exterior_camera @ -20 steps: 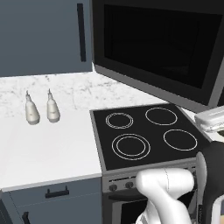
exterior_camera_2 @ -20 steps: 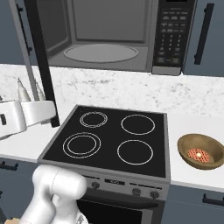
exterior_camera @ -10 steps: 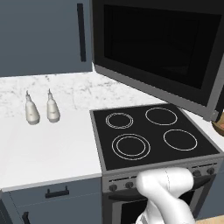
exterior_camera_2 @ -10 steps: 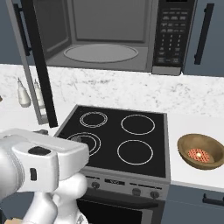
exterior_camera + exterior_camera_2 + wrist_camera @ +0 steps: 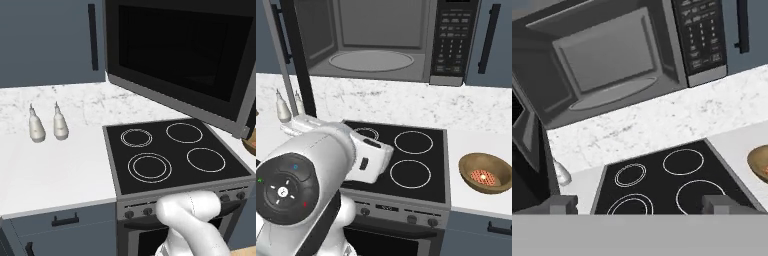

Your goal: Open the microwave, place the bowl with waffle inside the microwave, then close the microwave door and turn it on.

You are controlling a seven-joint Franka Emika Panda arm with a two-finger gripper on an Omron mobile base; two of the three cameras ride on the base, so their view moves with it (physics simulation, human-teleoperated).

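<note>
The microwave is mounted above the black stovetop. The microwave door stands swung fully open to the left of the cavity, exposing the grey interior and round turntable. The button panel sits at the right of the cavity. The bowl, tan-brown with a reddish waffle inside, rests on the white tabletop just right of the stovetop, well apart from the microwave. Two small white bottles stand on the tabletop left of the stovetop. In the hand view the fingers stand wide apart, empty, above the stovetop, facing the open cavity
</note>
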